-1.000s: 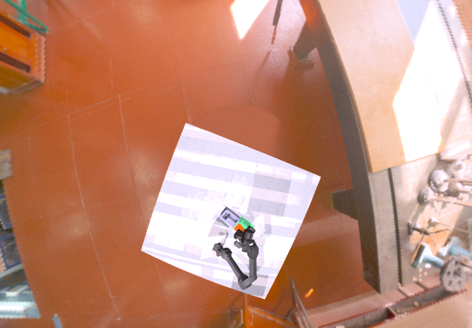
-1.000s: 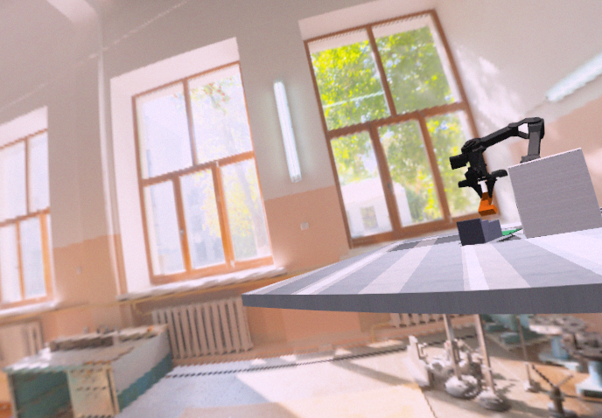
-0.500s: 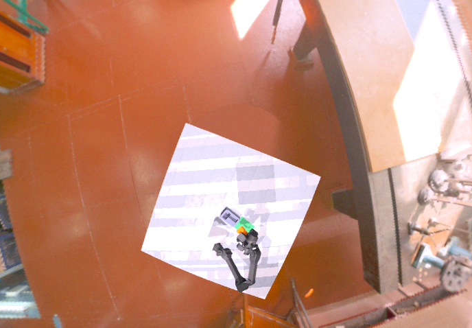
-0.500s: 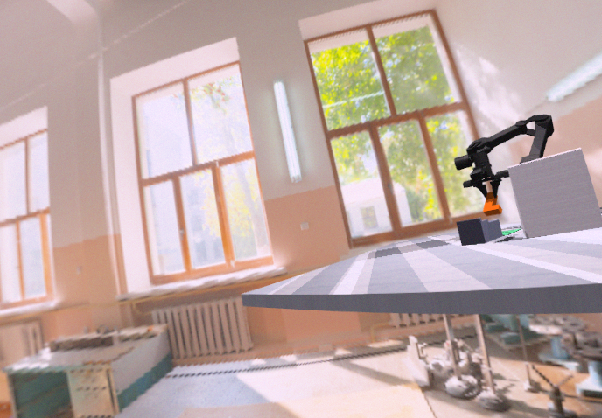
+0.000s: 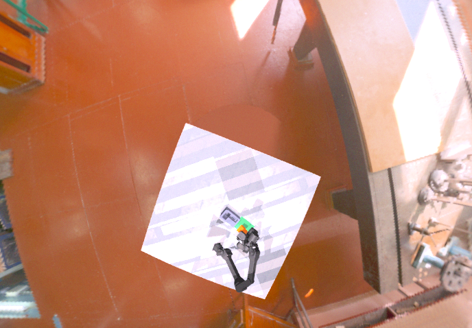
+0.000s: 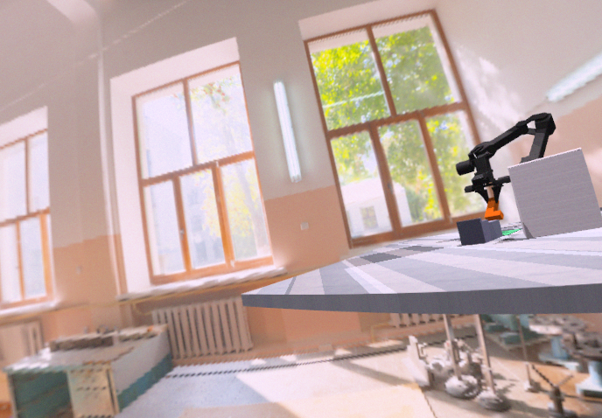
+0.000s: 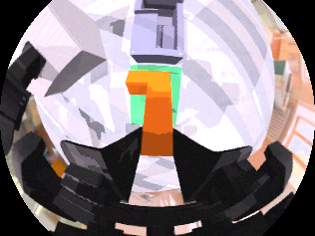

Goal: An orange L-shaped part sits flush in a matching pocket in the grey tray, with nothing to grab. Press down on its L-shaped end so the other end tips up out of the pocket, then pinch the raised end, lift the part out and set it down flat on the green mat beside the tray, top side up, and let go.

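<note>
My gripper (image 5: 247, 231) (image 6: 493, 198) (image 7: 157, 130) is shut on the straight end of the orange L-shaped part (image 5: 241, 229) (image 6: 493, 212) (image 7: 158, 111). The part hangs steeply down from the fingers, its L-shaped end lowest and away from the gripper. It is in the air; in the wrist view it covers part of the green mat (image 5: 245, 221) (image 6: 510, 231) (image 7: 137, 106). The grey tray (image 5: 231, 222) (image 6: 470, 233) (image 7: 157, 53) stands beside the mat, its pocket empty. The exact gap between part and mat cannot be told.
A large pale grey box (image 6: 556, 191) (image 7: 75, 36) stands near the arm and the mat, left of them in the wrist view. The striped table (image 5: 190, 173) (image 6: 360, 290) carries everything. Its front edge shows in the exterior view.
</note>
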Available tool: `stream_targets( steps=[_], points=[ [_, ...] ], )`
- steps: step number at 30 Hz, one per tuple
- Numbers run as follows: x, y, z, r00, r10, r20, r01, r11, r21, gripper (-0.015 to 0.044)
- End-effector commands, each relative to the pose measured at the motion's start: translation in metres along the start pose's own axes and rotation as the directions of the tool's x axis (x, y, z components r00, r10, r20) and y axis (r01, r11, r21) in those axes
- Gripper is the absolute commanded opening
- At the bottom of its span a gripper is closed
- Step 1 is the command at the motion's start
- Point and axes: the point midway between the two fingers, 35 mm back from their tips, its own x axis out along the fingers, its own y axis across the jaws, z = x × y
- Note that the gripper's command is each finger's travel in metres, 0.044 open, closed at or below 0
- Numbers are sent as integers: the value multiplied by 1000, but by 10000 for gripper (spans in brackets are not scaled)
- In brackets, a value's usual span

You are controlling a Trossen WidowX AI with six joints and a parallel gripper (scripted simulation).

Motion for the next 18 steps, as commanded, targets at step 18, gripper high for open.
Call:
stream_targets(
  steps=[18],
  points=[
    [35, 3, 1, 1000, 9, 0, -9, 1000, -10, 0]
  ],
)
